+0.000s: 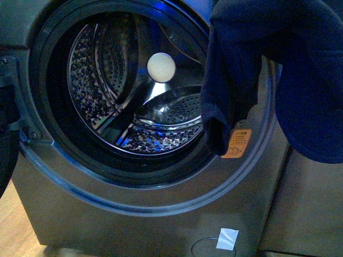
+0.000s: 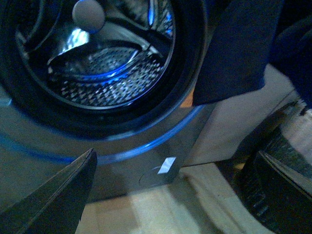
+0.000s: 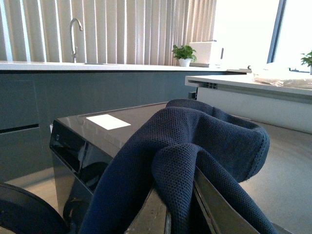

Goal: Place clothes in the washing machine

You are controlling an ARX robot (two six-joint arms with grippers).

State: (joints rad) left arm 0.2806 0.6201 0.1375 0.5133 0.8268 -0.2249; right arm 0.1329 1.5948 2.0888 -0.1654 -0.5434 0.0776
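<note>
The washing machine (image 1: pixel 134 214) fills the front view, its round black-rimmed porthole open onto the shiny perforated drum (image 1: pixel 161 139). The clothes (image 1: pixel 278 64), a dark navy mesh garment, hang at the upper right, one end drooping over the porthole's right rim beside the orange sticker (image 1: pixel 237 143). In the right wrist view my right gripper (image 3: pixel 178 212) is shut on the clothes (image 3: pixel 195 141), which drape over both fingers. My left gripper (image 2: pixel 170 204) is open and empty, low before the machine's base, with the drum (image 2: pixel 102 83) and the hanging clothes (image 2: pixel 234 48) beyond it.
A plain grey-beige cabinet (image 1: pixel 311 214) stands right of the machine. Pale wooden floor (image 2: pixel 156 209) lies below. A white tape patch (image 1: pixel 227 238) marks the lower front panel. The door hinge (image 1: pixel 16 101) sits at the porthole's left. A counter with a tap (image 3: pixel 75 29) is behind.
</note>
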